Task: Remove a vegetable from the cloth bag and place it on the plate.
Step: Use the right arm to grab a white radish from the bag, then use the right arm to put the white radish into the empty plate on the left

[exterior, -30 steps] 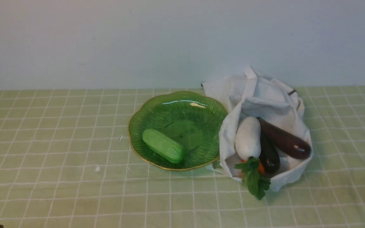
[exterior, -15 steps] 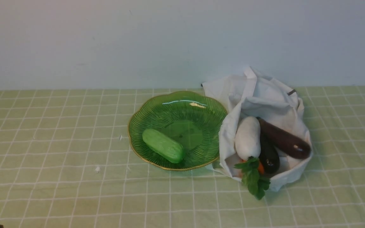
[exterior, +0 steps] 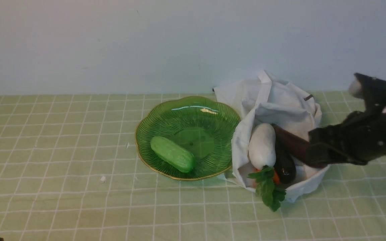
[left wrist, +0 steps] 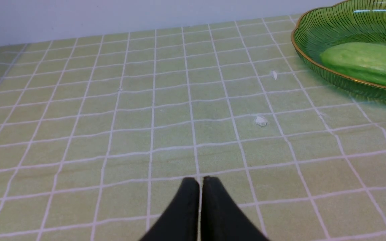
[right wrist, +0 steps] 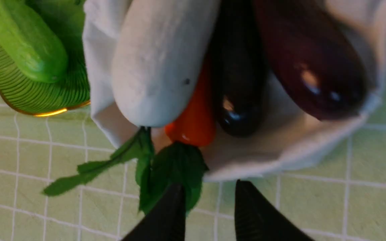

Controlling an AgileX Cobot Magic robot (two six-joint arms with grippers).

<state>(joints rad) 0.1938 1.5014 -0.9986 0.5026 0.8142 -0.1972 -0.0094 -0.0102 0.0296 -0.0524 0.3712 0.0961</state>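
Observation:
The white radish [exterior: 262,145] lies in the open mouth of the white cloth bag [exterior: 273,100], a carrot's green leaves [exterior: 268,187] hanging over the bag's front edge. In the right wrist view the radish [right wrist: 159,63] lies beside the orange carrot [right wrist: 194,124]. My right gripper [right wrist: 208,190] is open and empty, over the bag's right side. The green glass plate [exterior: 193,107] stands left of the bag. My left gripper [left wrist: 197,182] is shut and empty, low over the cloth, far from the plate [left wrist: 330,30].
A light green cucumber [exterior: 172,154] lies on the plate. Two dark eggplants [exterior: 284,164] [exterior: 292,142] lie in the bag right of the radish. My right arm [exterior: 354,140] reaches in over the bag's right side. Small white crumbs [left wrist: 261,121] lie on the checked tablecloth. A wall stands behind.
My right arm has come into the front view from the right and now hangs over the bag's right side. The vegetables, bag and plate have not moved.

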